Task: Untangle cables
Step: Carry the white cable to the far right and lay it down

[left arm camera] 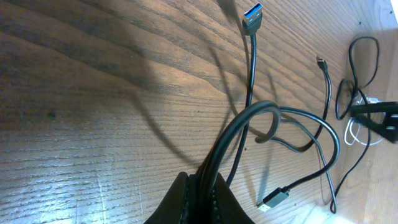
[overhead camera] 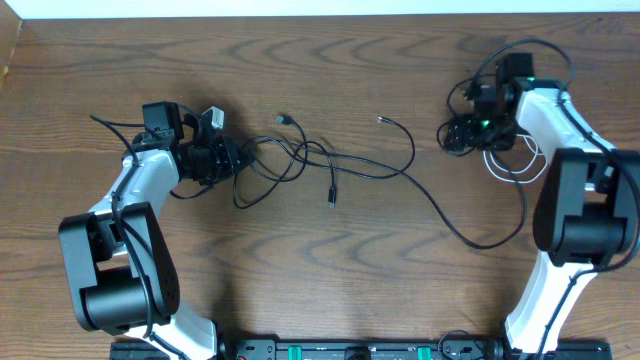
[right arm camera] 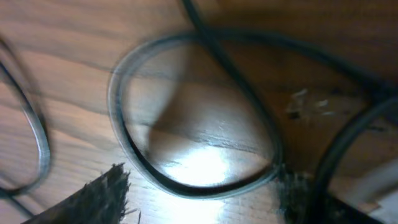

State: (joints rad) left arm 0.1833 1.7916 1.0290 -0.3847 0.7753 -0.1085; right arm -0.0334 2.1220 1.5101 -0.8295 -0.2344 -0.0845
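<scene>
Thin black cables [overhead camera: 300, 160] lie tangled at the table's middle left, with plug ends at the back [overhead camera: 284, 119] and front [overhead camera: 331, 196]. My left gripper [overhead camera: 228, 157] is shut on a bundle of these black cables [left arm camera: 230, 143] at the tangle's left end; a blue USB plug [left arm camera: 252, 15] and a silver plug [left arm camera: 273, 199] lie beyond it. One long black cable [overhead camera: 445, 212] runs right to a second clump [overhead camera: 460, 132] and a white cable [overhead camera: 508, 166]. My right gripper [overhead camera: 472, 122] is over that clump, open, with a black loop [right arm camera: 186, 180] lying between its fingers [right arm camera: 199, 199].
The wooden table's [overhead camera: 330, 270] back edge meets a white wall strip [overhead camera: 300, 8]. The arm bases and a black rail [overhead camera: 350, 350] stand along the front edge. Thicker black arm wires loop above the right wrist [overhead camera: 530, 50].
</scene>
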